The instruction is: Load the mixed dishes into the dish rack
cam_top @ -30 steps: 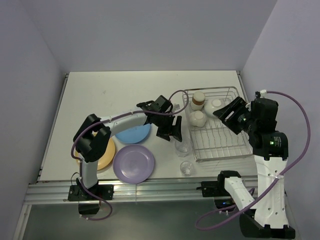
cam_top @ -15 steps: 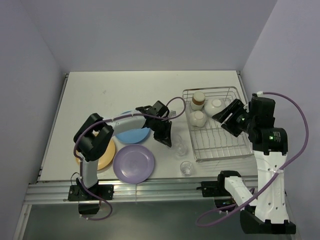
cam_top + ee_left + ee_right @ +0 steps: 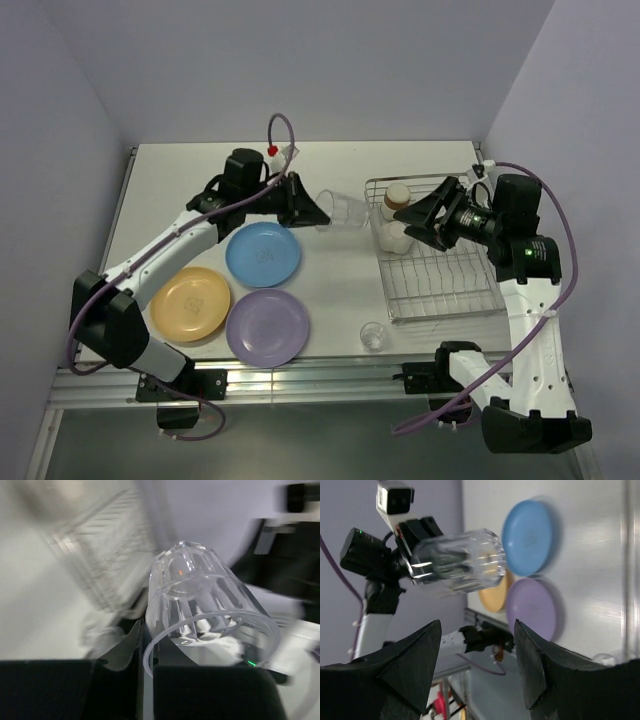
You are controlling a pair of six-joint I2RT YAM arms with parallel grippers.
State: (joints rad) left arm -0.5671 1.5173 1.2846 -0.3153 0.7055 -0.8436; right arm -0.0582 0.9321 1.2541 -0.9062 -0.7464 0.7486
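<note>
Resting in the dish rack: brown cup, bowl. Left hand grips a clear glass; right hand wide.

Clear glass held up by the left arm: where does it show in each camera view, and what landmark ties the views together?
Top external: the glass lies sideways in mid-air, between the blue plate and the dish rack.
Left wrist: it fills the middle, rim nearest the camera.
Right wrist: upper left of centre, sideways.
Landmark: the left gripper shut on its rim, seen in all three.
</note>
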